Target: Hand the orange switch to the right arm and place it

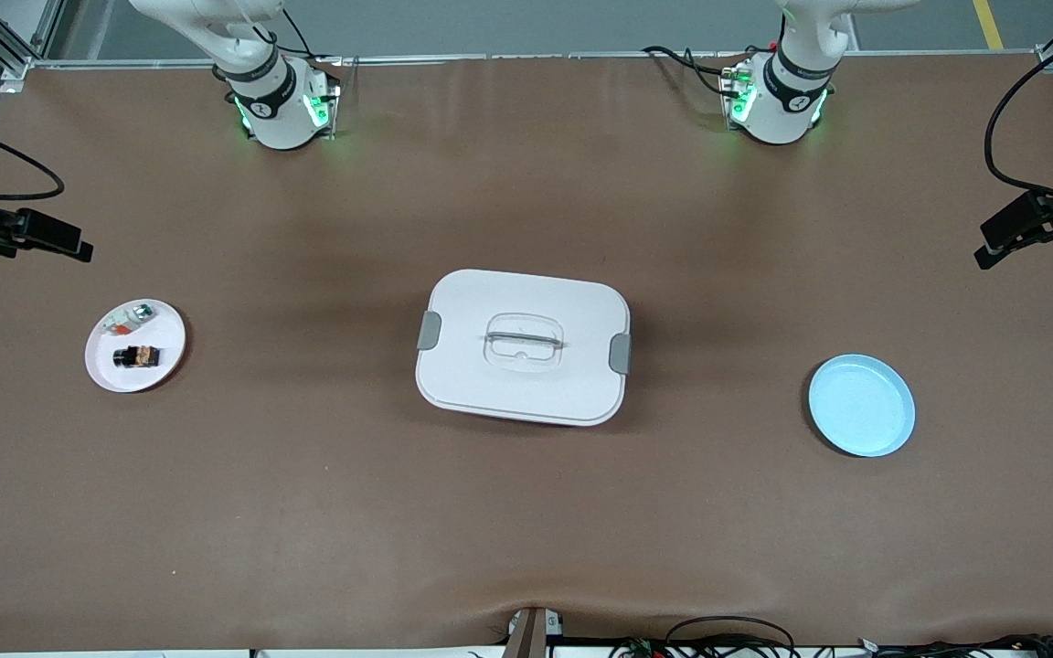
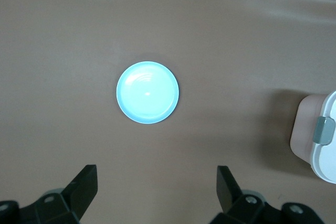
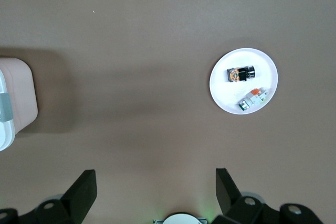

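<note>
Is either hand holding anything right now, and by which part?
No. The left hand and right hand are open and empty; the orange switch lies on the white plate.

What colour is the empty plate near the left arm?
Light blue plate; the left wrist view shows it best.
</note>
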Controlling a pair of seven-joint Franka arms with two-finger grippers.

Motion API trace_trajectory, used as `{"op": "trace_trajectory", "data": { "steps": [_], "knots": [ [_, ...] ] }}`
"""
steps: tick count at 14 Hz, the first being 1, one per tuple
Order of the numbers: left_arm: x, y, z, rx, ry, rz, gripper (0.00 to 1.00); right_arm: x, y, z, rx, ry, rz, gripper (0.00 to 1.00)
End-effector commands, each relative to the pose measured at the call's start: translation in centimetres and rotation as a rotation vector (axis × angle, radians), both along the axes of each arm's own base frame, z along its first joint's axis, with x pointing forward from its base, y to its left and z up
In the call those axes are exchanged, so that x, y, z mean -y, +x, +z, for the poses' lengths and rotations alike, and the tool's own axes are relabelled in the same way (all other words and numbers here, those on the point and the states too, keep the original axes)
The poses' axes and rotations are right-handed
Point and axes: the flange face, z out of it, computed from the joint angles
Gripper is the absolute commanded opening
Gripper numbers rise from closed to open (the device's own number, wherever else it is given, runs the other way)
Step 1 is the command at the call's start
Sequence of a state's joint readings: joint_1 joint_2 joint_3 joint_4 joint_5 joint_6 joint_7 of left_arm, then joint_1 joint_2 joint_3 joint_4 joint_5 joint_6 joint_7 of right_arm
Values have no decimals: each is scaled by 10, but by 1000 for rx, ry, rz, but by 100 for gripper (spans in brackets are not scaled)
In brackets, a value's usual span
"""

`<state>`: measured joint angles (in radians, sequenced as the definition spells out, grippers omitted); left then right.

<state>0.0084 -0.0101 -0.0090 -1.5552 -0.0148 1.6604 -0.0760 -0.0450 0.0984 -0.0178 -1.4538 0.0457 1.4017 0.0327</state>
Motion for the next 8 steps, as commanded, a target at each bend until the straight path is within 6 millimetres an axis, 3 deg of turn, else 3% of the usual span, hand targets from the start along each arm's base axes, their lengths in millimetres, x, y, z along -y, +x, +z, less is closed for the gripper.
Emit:
{"op": "trace_trajectory", "data": {
  "steps": [1, 8],
  "knots": [
    [1, -2, 1, -8, 0, -2, 100, -1, -2, 15, 16, -14, -1, 100],
    [2, -2, 3, -5, 0, -7, 100, -4, -9, 12, -54, -52, -4, 100]
  ]
}}
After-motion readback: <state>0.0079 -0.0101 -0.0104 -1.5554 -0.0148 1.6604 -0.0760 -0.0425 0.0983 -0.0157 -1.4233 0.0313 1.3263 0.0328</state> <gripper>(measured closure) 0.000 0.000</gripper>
